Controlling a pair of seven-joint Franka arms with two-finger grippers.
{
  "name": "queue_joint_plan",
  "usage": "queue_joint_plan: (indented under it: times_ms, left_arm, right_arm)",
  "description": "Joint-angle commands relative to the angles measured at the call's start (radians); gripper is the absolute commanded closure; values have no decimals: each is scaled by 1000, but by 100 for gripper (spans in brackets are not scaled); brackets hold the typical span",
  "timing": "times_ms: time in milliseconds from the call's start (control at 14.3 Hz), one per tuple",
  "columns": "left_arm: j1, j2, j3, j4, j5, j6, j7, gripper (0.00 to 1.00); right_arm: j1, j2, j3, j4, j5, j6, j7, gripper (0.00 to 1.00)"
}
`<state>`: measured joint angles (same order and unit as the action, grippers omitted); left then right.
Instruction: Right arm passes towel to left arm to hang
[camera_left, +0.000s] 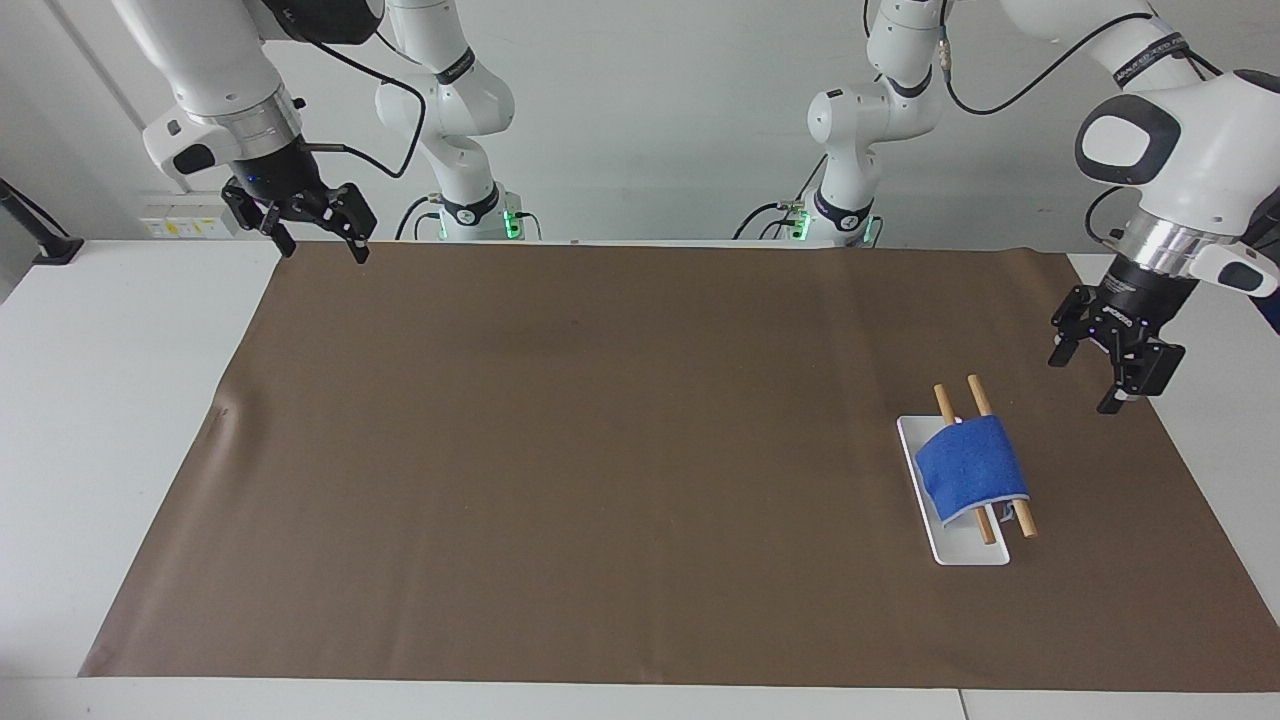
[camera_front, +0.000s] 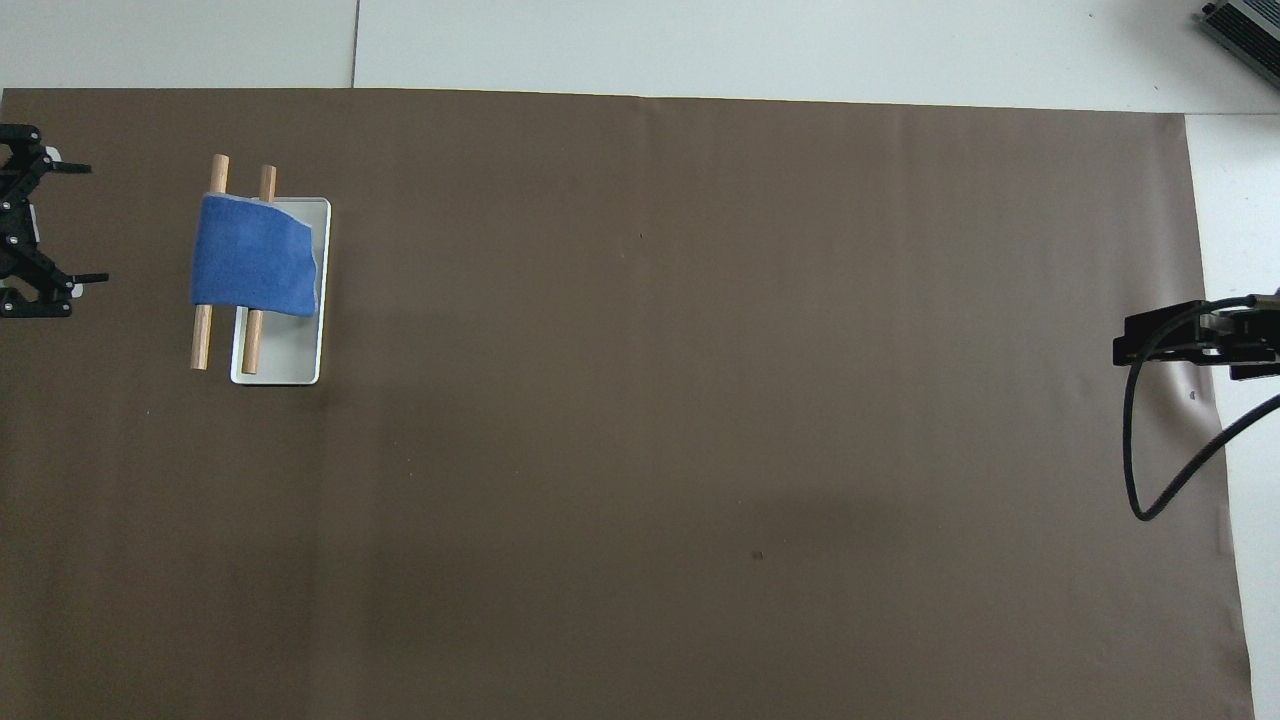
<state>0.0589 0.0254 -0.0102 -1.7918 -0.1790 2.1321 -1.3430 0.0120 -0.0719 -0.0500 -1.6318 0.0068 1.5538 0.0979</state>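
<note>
I see the towel (camera_left: 972, 468) draped over two wooden rods (camera_left: 976, 397) on a white tray (camera_left: 968, 552), toward the left arm's end of the worktop. My left hand (camera_left: 1087, 381) hangs over the brown mat's (camera_left: 600, 450) edge beside it, fingers apart and empty. My right hand (camera_left: 322, 245) waits over its own corner of the mat, pointing straight down, fingers apart.

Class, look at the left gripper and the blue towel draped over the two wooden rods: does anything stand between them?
Nothing visible does. The left gripper, open, hangs over bare brown mat beside the towel on its wooden rods.
</note>
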Motion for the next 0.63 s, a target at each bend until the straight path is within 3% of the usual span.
queue_joint_plan:
  times_ms: [0,349,558]
  left_arm:
    - [-70,-65,9,-6,38,-128,22,0]
    - [-162,-91,-7,-3,44,-213,37,0]
    - [-134,-97,7,9,42,-302,334,0]
  right_arm:
    - [-4,-6,4,-14,7,20,23,0]
    - [6,-9,6,-19,4,23,25,0]
    - [6,-9,4,-20,4,23,23,0]
